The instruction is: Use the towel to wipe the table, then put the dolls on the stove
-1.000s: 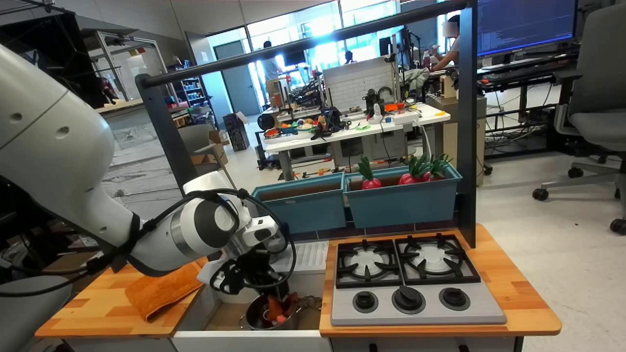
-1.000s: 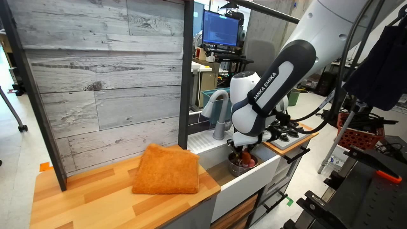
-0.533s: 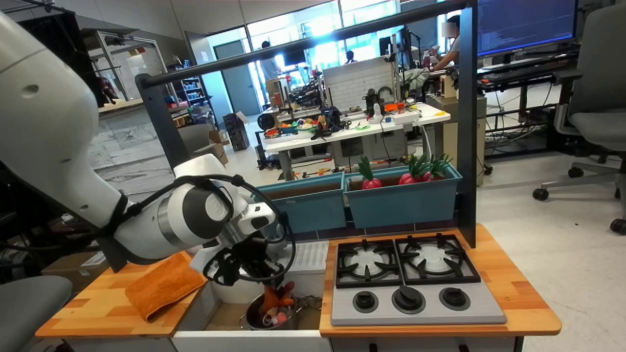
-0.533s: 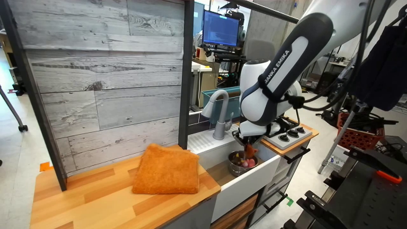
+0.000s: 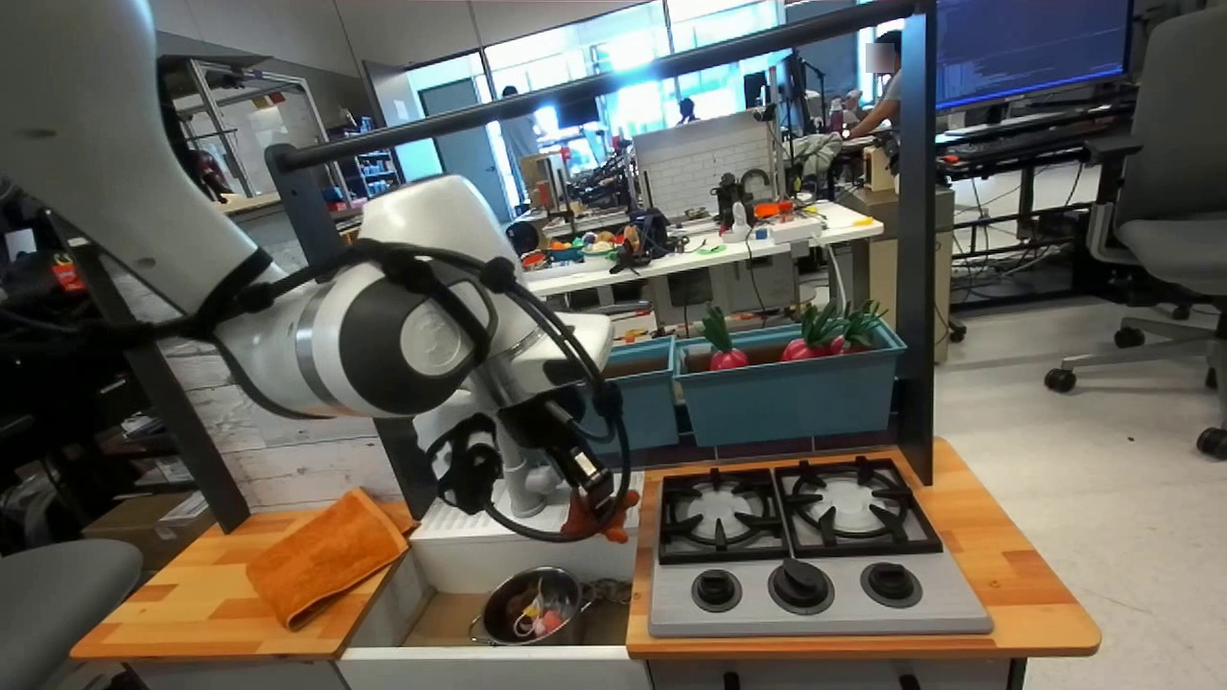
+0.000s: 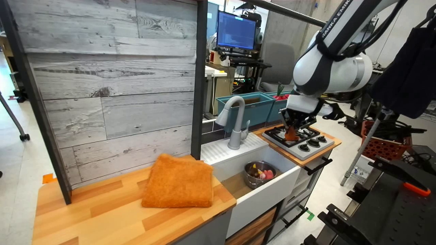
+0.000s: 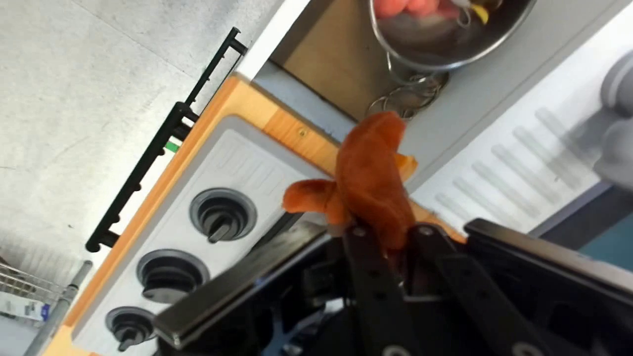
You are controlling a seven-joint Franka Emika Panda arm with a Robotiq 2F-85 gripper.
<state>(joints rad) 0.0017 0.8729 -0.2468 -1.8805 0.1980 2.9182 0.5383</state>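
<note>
towel (image 5: 326, 558) is lying folded at lower left, probably out of our way; bottom centre, a pot (image 5: 569, 621) is holding more dolls (image 5: 546, 623); near centre, our gripper (image 5: 596, 494) is pinching an orange doll (image 5: 578, 515), likely for the stove (image 5: 755, 606), lower right.

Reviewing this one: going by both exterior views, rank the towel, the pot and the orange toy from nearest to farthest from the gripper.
1. Orange toy: held in the gripper.
2. Pot: lower down, inside the sink.
3. Towel: across the sink, on the wooden counter.
</note>
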